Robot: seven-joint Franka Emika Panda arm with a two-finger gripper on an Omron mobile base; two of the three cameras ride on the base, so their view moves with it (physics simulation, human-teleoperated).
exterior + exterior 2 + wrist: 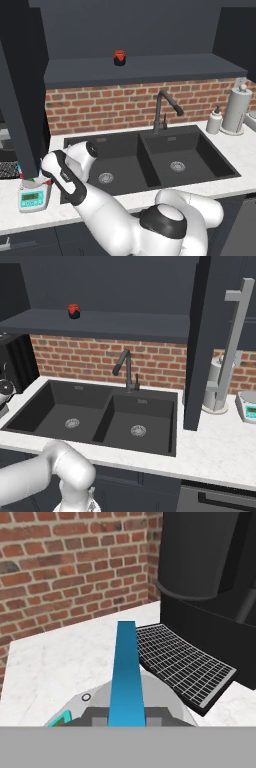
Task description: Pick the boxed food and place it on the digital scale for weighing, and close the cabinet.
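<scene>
In the hand view my gripper [127, 718] is shut on the boxed food [127, 672], a flat blue box seen edge-on and standing upright between the fingers. Directly beneath it lies the digital scale [162, 694], light grey with a teal corner; whether the box touches it I cannot tell. From the left base view the scale [34, 197] sits on the counter left of the sink, with the arm bent down over it and a bit of the box [30, 178] showing under the open cabinet door [20, 100]. The cabinet's other door [205, 341] also stands open.
A black coffee machine with a wire drip grate [185, 662] stands close beside the scale. A red-lidded jar [119, 57] sits on the cabinet shelf. The double sink [150, 160] and faucet [162, 110] fill the middle; a paper towel roll [236, 110] and soap bottle [214, 121] stand at the right.
</scene>
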